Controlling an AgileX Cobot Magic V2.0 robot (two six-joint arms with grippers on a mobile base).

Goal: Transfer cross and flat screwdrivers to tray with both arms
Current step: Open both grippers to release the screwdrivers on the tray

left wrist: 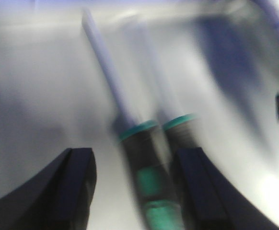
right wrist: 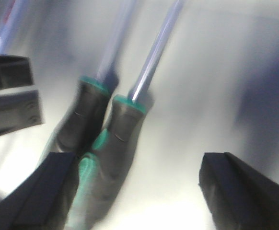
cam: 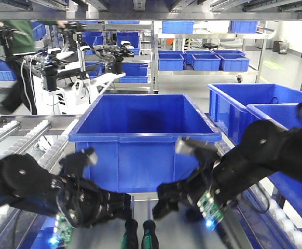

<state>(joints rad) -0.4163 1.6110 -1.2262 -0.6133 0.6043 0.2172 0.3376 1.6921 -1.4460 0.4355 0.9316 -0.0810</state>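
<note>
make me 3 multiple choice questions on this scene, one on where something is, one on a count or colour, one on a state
1. Where do the two screwdrivers lie?
A. side by side on the grey metal surface
B. inside the big blue bin
C. on a back shelf

2. What colour is the band where each handle meets its shaft?
A. red
B. green
C. yellow

3. What state is the right gripper in?
A. shut on a screwdriver
B. open, fingers spread
C. not in view

Answers:
1 A, the front view shows both handles together between the arms, in front of the bin.
2 B, both wrist views show green collars.
3 B, the right wrist view shows its fingers wide apart.
</note>
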